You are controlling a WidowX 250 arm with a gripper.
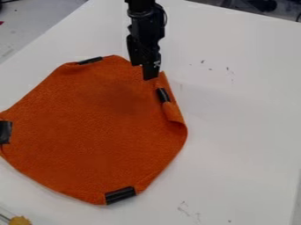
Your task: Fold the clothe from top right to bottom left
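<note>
Orange woven cloth [94, 132], broad and roughly many-sided, lay nearly flat on a smooth white tabletop [247, 132], reaching the left edge of the camera view. Short black strips sat at its margins: one at the top [89, 60], one on the right [163, 95], one at the left [5, 132] and one at the bottom [120, 195]. The black two-finger gripper [143, 72] hung over the cloth's upper right corner; whether it was wide, narrow or pinching fabric, I could not tell.

By my reading, the step in hand was taking that corner, with the main fold still to be made. The next move called for a sure grip, a modest lift, then a slanting carry over the middle toward the bottom left. The right edge curled inward beside its strip, and that roll might have bunched under the fold.

White surface stretched broadly to the right and below, giving room to swing; a small yellow object [19, 221] lay near the lower left, worth steering around.
</note>
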